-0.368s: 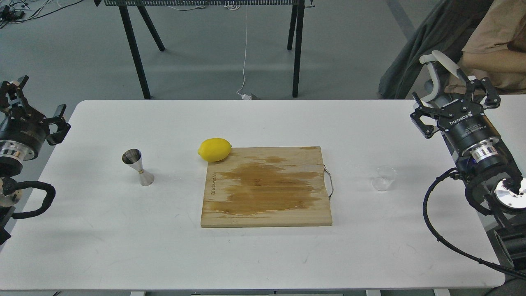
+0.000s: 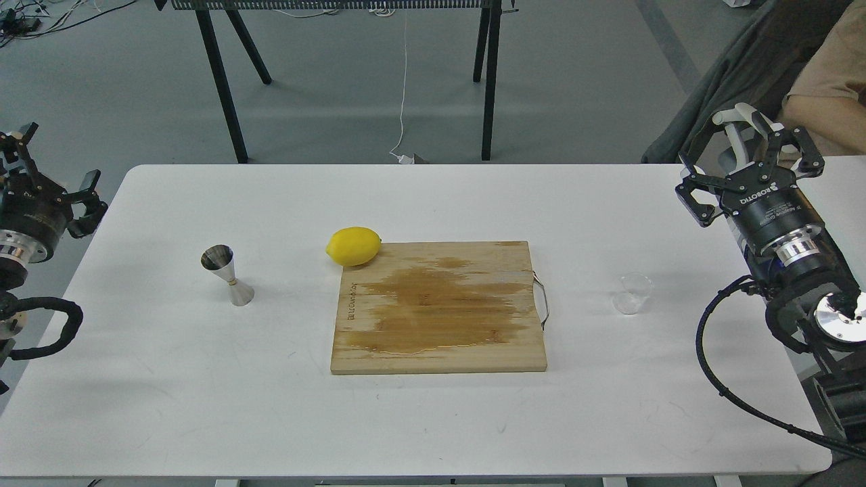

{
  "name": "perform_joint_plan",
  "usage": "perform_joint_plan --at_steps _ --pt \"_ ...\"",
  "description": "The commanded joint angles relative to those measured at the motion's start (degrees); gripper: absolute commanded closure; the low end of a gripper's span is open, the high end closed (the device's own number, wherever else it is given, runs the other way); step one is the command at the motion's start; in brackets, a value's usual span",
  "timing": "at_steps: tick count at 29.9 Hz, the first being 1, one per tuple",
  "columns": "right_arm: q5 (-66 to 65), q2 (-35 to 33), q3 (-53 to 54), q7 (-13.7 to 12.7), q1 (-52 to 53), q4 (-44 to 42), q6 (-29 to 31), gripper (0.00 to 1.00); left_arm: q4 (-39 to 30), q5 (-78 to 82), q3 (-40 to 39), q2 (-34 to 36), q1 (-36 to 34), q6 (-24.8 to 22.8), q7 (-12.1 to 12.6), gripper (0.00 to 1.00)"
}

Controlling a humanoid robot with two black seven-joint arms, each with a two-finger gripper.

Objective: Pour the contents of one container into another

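Note:
The small transparent cup (image 2: pixel 633 292) stands upright on the white table (image 2: pixel 169 406), right of the cutting board. The shiny steel hourglass jigger (image 2: pixel 226 274) stands upright on the left part of the table. My right gripper (image 2: pixel 747 166) hovers open above the table's right edge, up and to the right of the cup, holding nothing. At the far left edge my left gripper (image 2: pixel 51 166) stands open and empty, well left of the jigger and off the table.
A wooden cutting board (image 2: pixel 438 308) with a wet stain and a wire handle lies in the middle. A yellow lemon (image 2: pixel 354 245) rests at its top-left corner. A seated person (image 2: pixel 822 81) is at the back right, behind my right gripper.

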Motion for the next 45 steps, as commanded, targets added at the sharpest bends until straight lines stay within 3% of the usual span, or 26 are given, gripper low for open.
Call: perform_joint_plan --at_steps 1,7,17,19,22,28,32,38,41,45 --pt "0.1 0.0 0.0 0.0 -0.1 0.0 0.0 0.01 1.3 -0.1 -0.6 0.2 -0.1 0.0 0.0 0.00" --pt "0.1 -0.1 0.0 0.0 0.0 0.2 0.0 0.01 4.8 4.0 0.2 5.2 -1.7 0.0 0.0 0.00" --pt "0.1 -0.3 0.1 0.0 -0.1 0.5 0.0 0.01 3.7 38.4 0.2 11.9 -14.2 0.0 0.0 0.00" --pt "0.1 -0.3 0.1 0.0 -0.2 0.5 0.0 0.01 0.6 48.3 0.4 11.9 -15.0 0.0 0.0 0.00" --pt "0.1 -0.3 0.1 0.0 -0.3 0.5 0.0 0.01 -11.3 63.7 0.4 12.7 -14.6 0.0 0.0 0.01" --pt "0.0 -0.3 0.1 0.0 -0.5 0.4 0.0 0.01 -29.5 68.3 1.6 18.0 -10.0 0.0 0.0 0.00" --pt "0.0 -0.3 0.1 0.0 -0.8 0.3 0.0 0.01 -34.7 75.4 2.6 18.8 -5.4 16.2 0.0 0.01" --pt "0.0 -0.2 0.0 0.0 -0.8 0.0 0.0 0.01 -36.2 78.6 2.8 18.4 1.8 39.0 0.0 0.01" --pt "0.0 -0.2 -0.1 0.0 -1.3 0.0 0.0 0.01 -37.3 78.7 2.8 18.3 5.7 47.2 0.0 0.01" --pt "0.0 -0.2 -0.2 0.0 -1.7 -0.1 0.0 0.01 -41.8 78.8 2.5 18.3 10.9 54.2 0.0 0.01"
